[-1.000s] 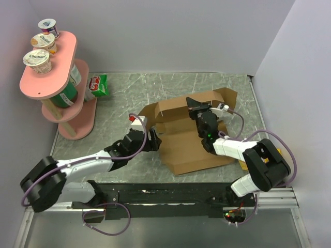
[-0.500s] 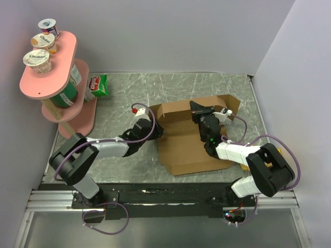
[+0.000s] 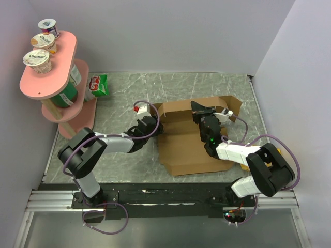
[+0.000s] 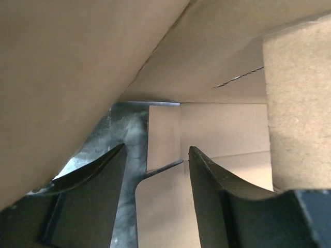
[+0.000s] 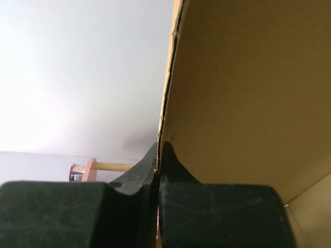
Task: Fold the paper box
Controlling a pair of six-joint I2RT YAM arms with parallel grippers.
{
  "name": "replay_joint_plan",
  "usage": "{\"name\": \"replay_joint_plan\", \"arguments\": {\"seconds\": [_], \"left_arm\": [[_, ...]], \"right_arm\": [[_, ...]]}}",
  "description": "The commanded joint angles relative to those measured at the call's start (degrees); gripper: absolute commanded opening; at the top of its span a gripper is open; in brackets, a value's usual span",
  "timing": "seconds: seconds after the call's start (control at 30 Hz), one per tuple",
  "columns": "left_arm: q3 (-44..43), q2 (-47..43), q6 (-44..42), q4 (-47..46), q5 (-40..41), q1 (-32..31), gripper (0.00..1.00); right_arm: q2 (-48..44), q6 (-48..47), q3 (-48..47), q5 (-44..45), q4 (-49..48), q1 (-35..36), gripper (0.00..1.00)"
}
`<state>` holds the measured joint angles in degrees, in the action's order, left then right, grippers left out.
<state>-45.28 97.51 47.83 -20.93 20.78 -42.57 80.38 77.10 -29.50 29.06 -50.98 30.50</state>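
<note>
Lying right of center on the counter (image 3: 155,88), the paper box (image 3: 186,147) had its far wall raised. The right gripper (image 3: 196,107) pinched that wall's edge tightly. The left gripper (image 4: 155,155) stood half open at the box's left edge, gripping nothing. Yogurt cups (image 3: 37,59) on the pink stand (image 3: 51,82), far left, read "Chobani".

Behind the paper box (image 3: 186,144) the table (image 3: 170,88) lies bare up to the rear wall, and a bare strip runs along the box's near edge. Left of the box the left gripper (image 3: 155,126) and its arm bar the way, with a green snack bag (image 3: 98,86) and a pink stand (image 3: 58,98) farther out. The right gripper (image 3: 196,108) sits on the box's raised back flap, and the side wall stands near its right.
</note>
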Motion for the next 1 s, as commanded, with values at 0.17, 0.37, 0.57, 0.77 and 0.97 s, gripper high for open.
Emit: {"name": "replay_joint_plan", "arguments": {"seconds": [0.17, 0.37, 0.57, 0.77, 0.97], "left_arm": [[1.6, 6.0, 4.2, -9.1, -2.4, -0.1, 0.48], [-0.5, 7.9, 4.4, -7.9, -0.1, -0.1, 0.36], [7.1, 6.6, 9.4, -14.7, -0.4, -0.6, 0.52], [17.2, 4.6, 5.7, -30.7, -4.2, -0.6, 0.70], [16.4, 5.7, 3.1, -30.1, -2.2, -0.6, 0.63]], "right_arm": [[-0.2, -2.0, 0.8, -0.1, 1.0, 0.5, 0.00], [-0.7, -2.5, 0.9, -0.3, 1.1, 0.6, 0.00], [-1.0, -2.4, 0.8, 0.2, 2.1, 0.6, 0.00], [-1.5, -2.4, 0.9, 0.6, 2.7, 0.7, 0.00], [-2.0, -2.7, 0.9, 0.4, 3.0, 0.7, 0.00]]}}
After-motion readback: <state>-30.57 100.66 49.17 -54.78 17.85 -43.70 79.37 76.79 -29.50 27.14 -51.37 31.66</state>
